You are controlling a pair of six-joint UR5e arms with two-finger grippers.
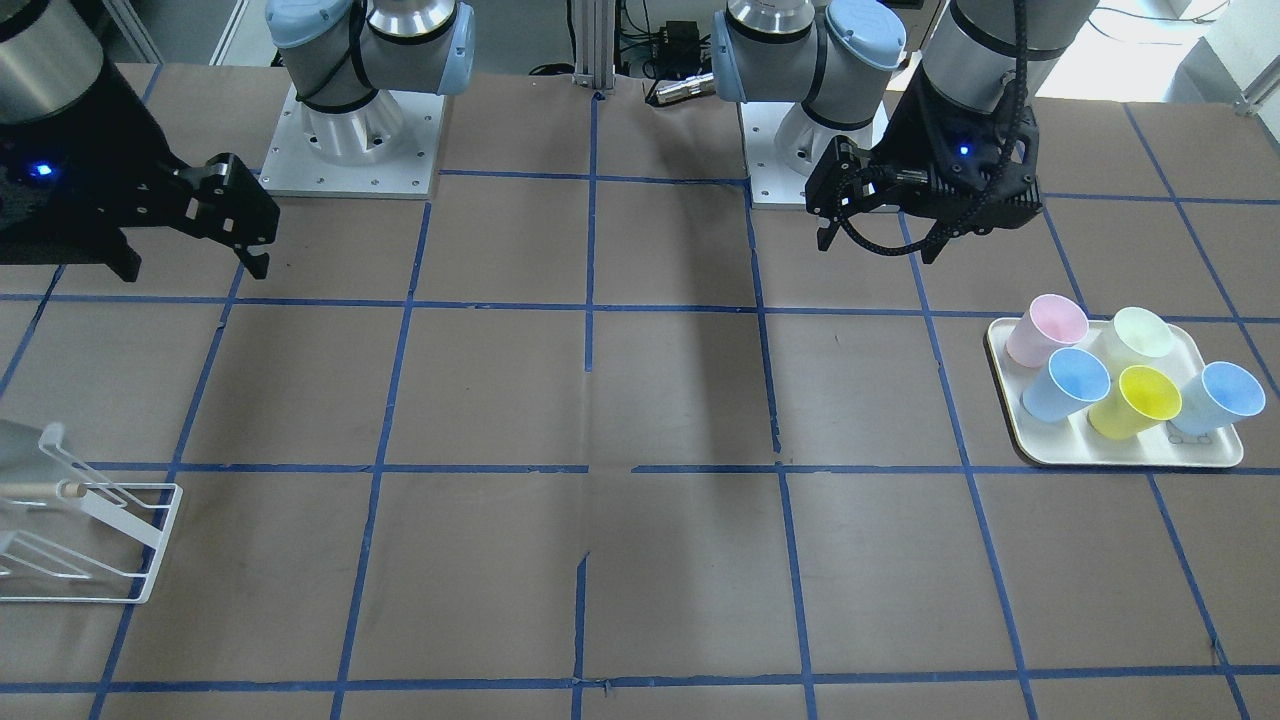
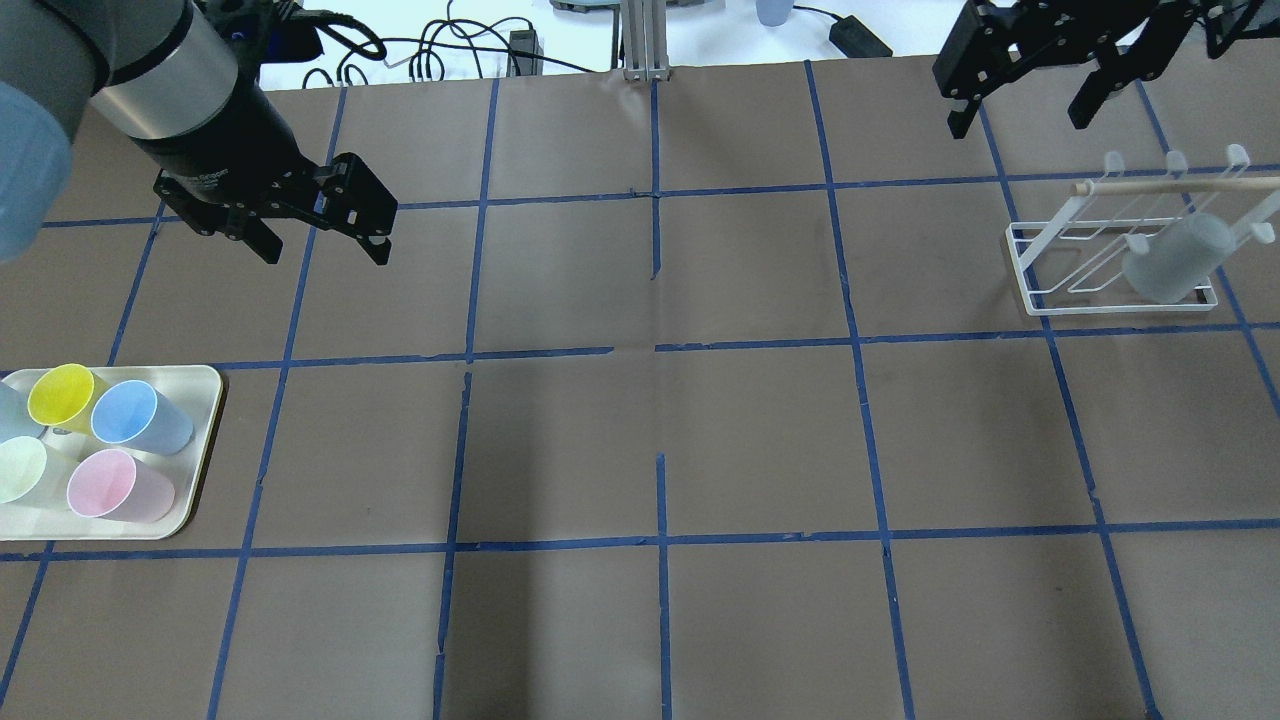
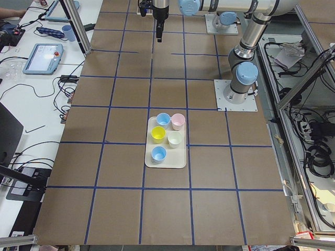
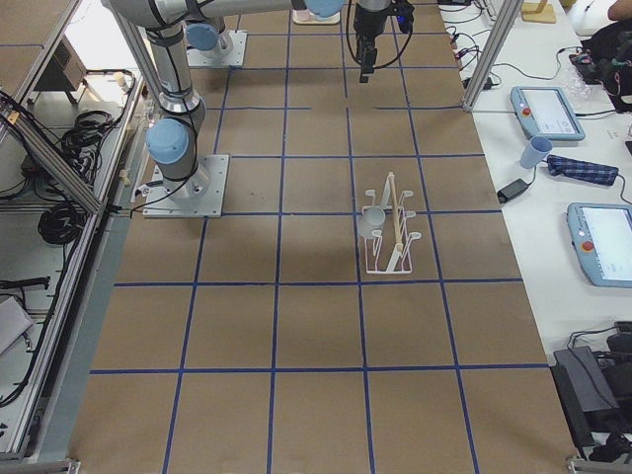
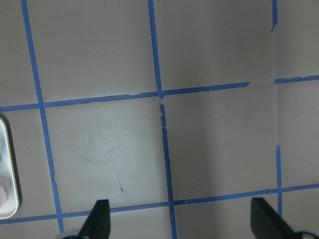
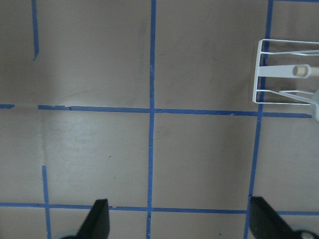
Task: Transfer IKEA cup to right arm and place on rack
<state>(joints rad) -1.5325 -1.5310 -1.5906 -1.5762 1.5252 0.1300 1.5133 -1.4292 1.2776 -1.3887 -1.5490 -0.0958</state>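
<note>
The grey IKEA cup (image 2: 1175, 258) hangs tilted on a prong of the white wire rack (image 2: 1030, 290) at the table's right; in the front view only its edge (image 1: 15, 450) shows beside the rack (image 1: 150, 540). My right gripper (image 2: 1015, 120) is open and empty, raised beyond the rack and apart from it. In the right wrist view its fingers (image 6: 97, 219) frame bare table, with the rack's corner (image 6: 279, 69) at the upper right. My left gripper (image 2: 325, 250) is open and empty, above the table beyond the tray.
A cream tray (image 2: 200, 450) at the table's left edge holds yellow (image 2: 60, 395), blue (image 2: 135, 415), pink (image 2: 115, 485) and pale green (image 2: 20, 470) cups. Brown table paper with blue tape lines lies between tray and rack.
</note>
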